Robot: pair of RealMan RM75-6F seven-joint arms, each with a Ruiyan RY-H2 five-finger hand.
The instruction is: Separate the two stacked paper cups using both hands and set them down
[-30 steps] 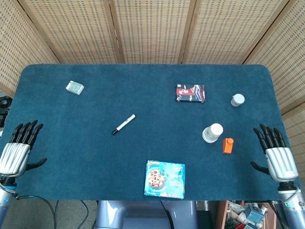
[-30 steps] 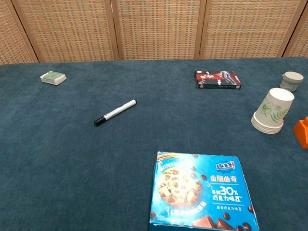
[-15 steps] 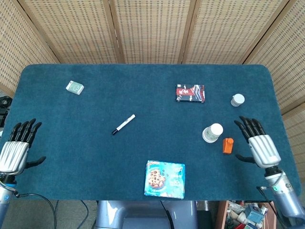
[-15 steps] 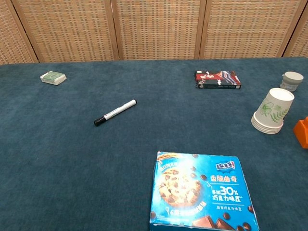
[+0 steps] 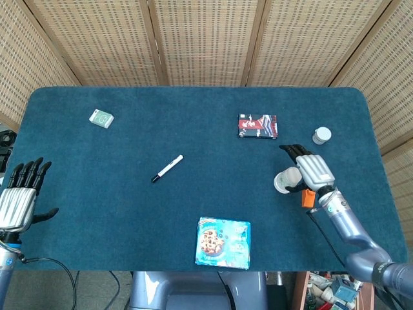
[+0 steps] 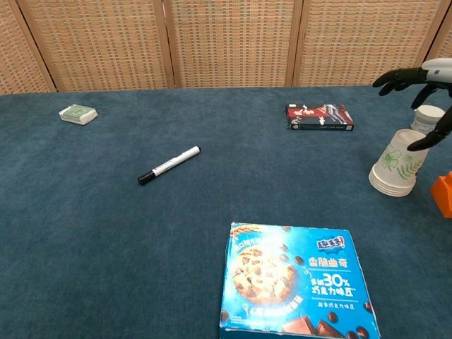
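The right robot hand point(image 5: 310, 169) is hovering right over the stacked paper cups point(image 6: 400, 164) with its fingers point(image 6: 395, 76) spread apart and nothing in its grip, while the cups are sitting upright on the blue surface point(image 5: 193, 123) toward the right edge, just beside a small orange block point(image 5: 309, 196) and near a little white jar point(image 5: 321, 135). The left robot hand point(image 5: 19, 200) is hanging way off at the near-left edge, fingers apart and holding nothing, and further out there's a cookie box point(image 5: 223, 241) lying near the front, a marker point(image 5: 167, 168) mid-surface, a dark snack box point(image 5: 257, 126) and a small green pack point(image 5: 101, 118) toward the far side.
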